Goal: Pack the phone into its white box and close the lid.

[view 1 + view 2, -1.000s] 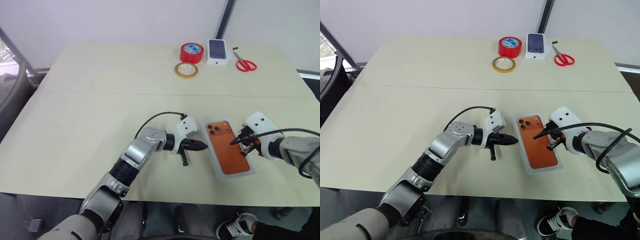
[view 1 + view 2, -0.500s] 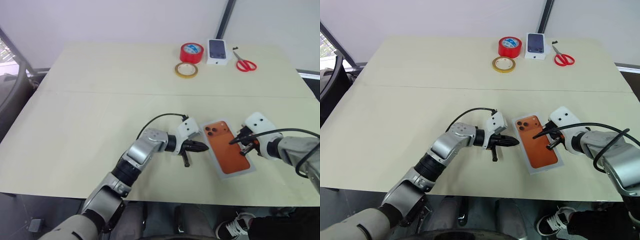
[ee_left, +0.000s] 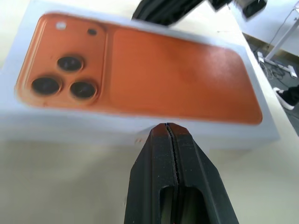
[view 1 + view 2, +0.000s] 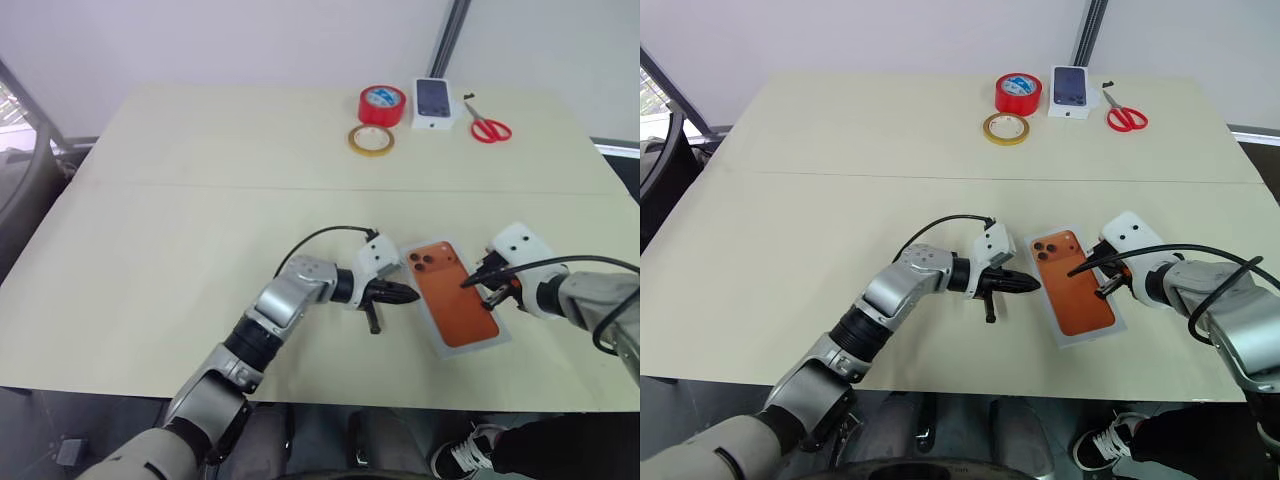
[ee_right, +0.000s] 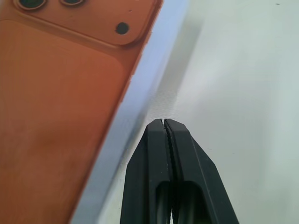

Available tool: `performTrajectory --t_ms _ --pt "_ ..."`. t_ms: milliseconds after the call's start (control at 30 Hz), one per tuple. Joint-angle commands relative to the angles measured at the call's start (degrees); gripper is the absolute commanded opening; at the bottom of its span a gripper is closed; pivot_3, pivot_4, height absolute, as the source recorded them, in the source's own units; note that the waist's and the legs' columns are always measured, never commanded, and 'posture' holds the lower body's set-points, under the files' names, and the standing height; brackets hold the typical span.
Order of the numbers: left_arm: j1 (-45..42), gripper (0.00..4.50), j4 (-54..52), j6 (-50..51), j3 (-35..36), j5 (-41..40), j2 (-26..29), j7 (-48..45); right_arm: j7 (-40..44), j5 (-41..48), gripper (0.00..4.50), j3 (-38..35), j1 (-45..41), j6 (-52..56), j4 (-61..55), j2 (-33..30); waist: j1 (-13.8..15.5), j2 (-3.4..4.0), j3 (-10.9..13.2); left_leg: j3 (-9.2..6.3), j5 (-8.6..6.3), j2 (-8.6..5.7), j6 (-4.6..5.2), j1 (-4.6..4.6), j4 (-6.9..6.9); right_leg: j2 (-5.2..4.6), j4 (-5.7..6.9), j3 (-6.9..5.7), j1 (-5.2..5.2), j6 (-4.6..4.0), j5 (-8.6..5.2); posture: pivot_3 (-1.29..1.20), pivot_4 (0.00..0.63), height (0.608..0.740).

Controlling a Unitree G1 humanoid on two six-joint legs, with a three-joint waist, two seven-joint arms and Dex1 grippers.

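Left eye view: one orange phone (image 4: 456,291) is seen lying flat, back up, on a white box (image 4: 498,338) near the front edge of the table (image 4: 180,230). Whether the white under it is the tray or the closed lid cannot be told. The long axis runs from far-left to near-right; the three-lens cluster is at the far end, toward the left corner. The white rim is seen all round the phone.

Left gripper (image 4: 409,293) is pressed together, holding nothing, its tip just beside the box's left long side; in the left wrist view the tip (image 3: 167,128) is seen at the white side wall, contact not certain. Right gripper (image 4: 490,292) is likewise pressed together and empty, its tip at the right long side.

Counted at the far edge: one red tape roll (image 4: 384,103), one yellow tape ring (image 4: 371,140), one small white box with a dark phone picture (image 4: 434,102), one pair of red scissors (image 4: 489,126).
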Motion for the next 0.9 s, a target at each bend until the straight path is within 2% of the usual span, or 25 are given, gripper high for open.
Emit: performTrajectory --t_ms 33,133,433,600,900 --pt "-0.73 0.0 -3.44 0.31 0.11 -0.91 2.11 -2.64 0.42 -0.52 0.04 -2.55 0.21 0.0 -1.44 -0.05 0.02 0.0 0.0 0.0 0.0 0.0 0.0 0.0 0.0 0.0 0.0 0.0 0.0 0.0 0.0 0.0 0.15 0.722" --pt "-1.03 0.0 -2.02 -1.33 -2.11 1.21 2.76 -2.46 0.64 -0.58 0.04 -2.51 0.38 -0.03 -1.52 0.06 0.13 0.0 0.0 0.0 0.0 0.0 0.0 0.0 0.0 -0.01 0.0 0.0 0.0 0.0 0.0 0.0 0.15 0.722" --pt "-1.96 0.0 2.83 -4.58 -4.72 4.6 -2.85 0.94 0.77 -0.38 0.04 -2.32 1.39 0.15 -2.3 0.62 0.09 0.0 0.0 0.0 0.0 -0.03 0.0 -0.01 0.02 -0.02 0.0 0.0 0.02 0.0 0.0 0.0 0.15 0.722" --pt "-2.68 0.0 4.25 -4.19 -2.74 3.57 -5.7 2.21 0.88 -0.15 0.04 -2.7 1.91 0.47 -2.95 0.75 0.07 0.01 -0.01 0.0 0.0 -0.03 0.0 0.0 0.02 -0.02 0.0 0.0 0.01 0.0 0.0 0.0 0.15 0.722" --pt "-2.36 0.0 3.13 -2.8 -0.04 1.61 -7.4 2.27 1.33 -0.31 0.04 -3.25 2.4 0.98 -3.43 0.91 0.08 0.01 -0.01 0.0 0.0 -0.04 0.0 -0.01 0.02 -0.03 0.0 0.0 0.01 0.01 0.0 0.0 0.15 0.722"
